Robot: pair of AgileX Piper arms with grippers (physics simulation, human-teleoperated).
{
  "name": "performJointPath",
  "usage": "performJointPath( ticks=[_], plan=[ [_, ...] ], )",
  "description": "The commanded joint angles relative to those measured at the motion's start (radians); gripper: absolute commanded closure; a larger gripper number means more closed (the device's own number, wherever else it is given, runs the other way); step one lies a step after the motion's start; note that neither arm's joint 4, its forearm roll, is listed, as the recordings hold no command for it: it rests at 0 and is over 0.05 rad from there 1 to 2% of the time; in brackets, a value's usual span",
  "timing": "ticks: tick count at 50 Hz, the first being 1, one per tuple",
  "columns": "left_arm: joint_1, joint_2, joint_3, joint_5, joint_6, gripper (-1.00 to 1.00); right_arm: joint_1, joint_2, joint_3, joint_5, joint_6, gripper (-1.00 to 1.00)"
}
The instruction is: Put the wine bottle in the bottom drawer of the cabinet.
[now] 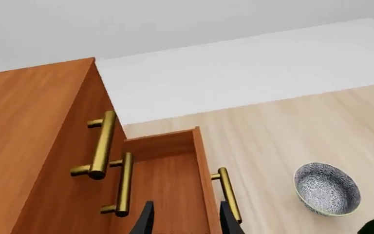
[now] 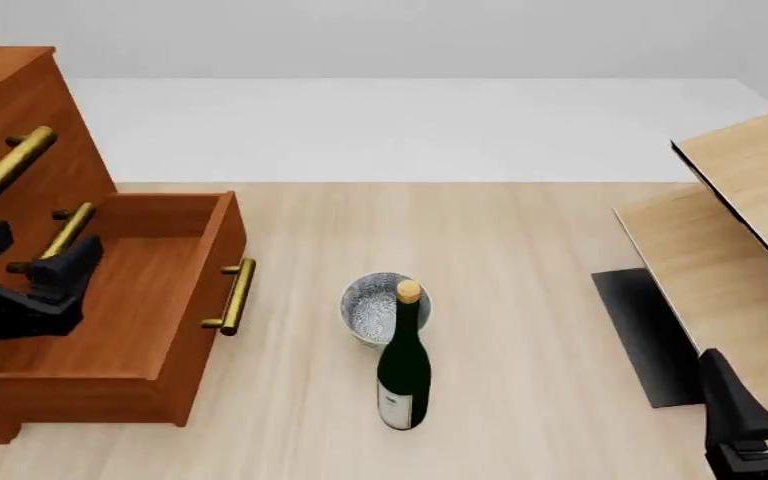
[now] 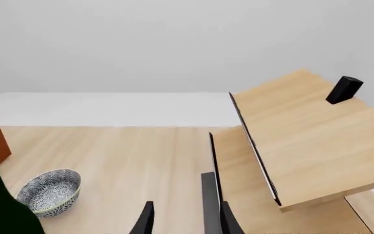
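Dark green, the wine bottle (image 2: 404, 372) stands upright on the desk (image 2: 531, 300), just before the bowl (image 2: 372, 305). The bottom drawer (image 2: 144, 300) stands pulled out. My left end effector (image 2: 24, 262) gapes empty above it; my right end effector (image 2: 764, 395), half cropped, is spread too.

We see the tall dark green glass wine bottle (image 2: 404, 370) w/ tan cork & white label upright, lower centre of front view. The reddish-brown wooden cabinet (image 2: 17, 110) sits at left edge; its deep bottom drawer (image 2: 131, 310) w/ brass bar handle is pulled open.
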Motion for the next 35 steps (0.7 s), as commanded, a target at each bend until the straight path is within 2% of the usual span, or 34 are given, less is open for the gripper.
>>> performJointPath(
  ticks=[1,3,8,11,12,14,16,18,19,24,27,35],
  plan=[
    [-0.064,0.165,-0.135,0.111,0.04,-1.0,0.008,0.005,0.0,0.018,-0.004,-1.0],
    [-0.077,0.18,-0.142,0.117,0.061,-1.0,0.01,0.005,0.0,0.022,-0.004,-1.0],
    [-0.101,0.22,-0.172,0.147,0.031,-1.0,0.017,0.008,0.0,0.03,-0.005,-1.0],
    [-0.097,0.246,-0.168,0.141,0.065,-1.0,0.019,0.011,0.0,0.031,-0.005,-1.0],
    [-0.099,0.254,-0.169,0.141,0.06,-1.0,0.019,0.011,0.0,0.032,-0.004,-1.0],
    [-0.113,0.284,-0.184,0.159,-0.009,-1.0,0.022,0.011,0.0,0.036,-0.005,-1.0],
    [-0.115,0.284,-0.163,0.138,0.039,-1.0,0.025,0.012,0.0,0.038,-0.006,-1.0],
    [-0.141,0.302,-0.153,0.137,0.004,-1.0,0.026,0.013,0.0,0.039,-0.004,-1.0],
    [-0.147,0.318,-0.141,0.135,0.016,-1.0,0.027,0.013,0.0,0.04,-0.005,-1.0],
    [-0.154,0.334,-0.127,0.128,-0.018,-1.0,0.031,0.016,0.0,0.043,-0.004,-1.0],
    [-0.139,0.354,-0.114,0.119,0.003,-1.0,0.034,0.016,0.0,0.046,-0.003,-1.0],
    [-0.15,0.394,-0.087,0.107,-0.026,-1.0,0.044,0.023,0.0,0.045,-0.002,-1.0]
  ],
)
